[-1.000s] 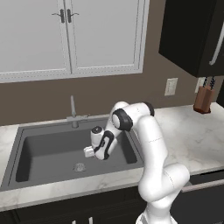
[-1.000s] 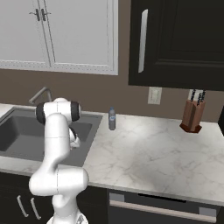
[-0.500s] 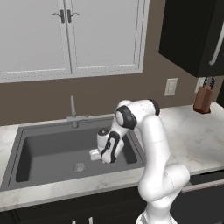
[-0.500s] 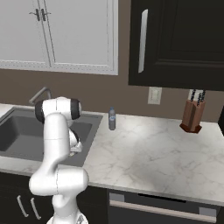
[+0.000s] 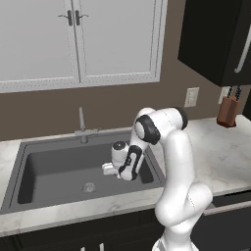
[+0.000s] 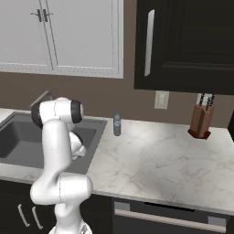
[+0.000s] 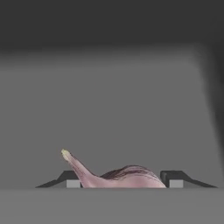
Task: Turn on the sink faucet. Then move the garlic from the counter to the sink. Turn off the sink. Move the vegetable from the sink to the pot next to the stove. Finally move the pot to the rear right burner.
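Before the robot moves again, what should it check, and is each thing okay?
1. Garlic between the fingers: ok, it sits between both tips in the hand view.
2. Gripper closed firmly on the garlic: cannot tell; the contact is hidden at the picture's bottom edge.
3. Hand inside the sink: ok, it is low over the basin floor.
4. Faucet off: cannot tell; no water stream is visible.
5. Way up out of the sink free: ok, nothing hangs above the hand.
6. Pot ready by the stove: cannot tell.
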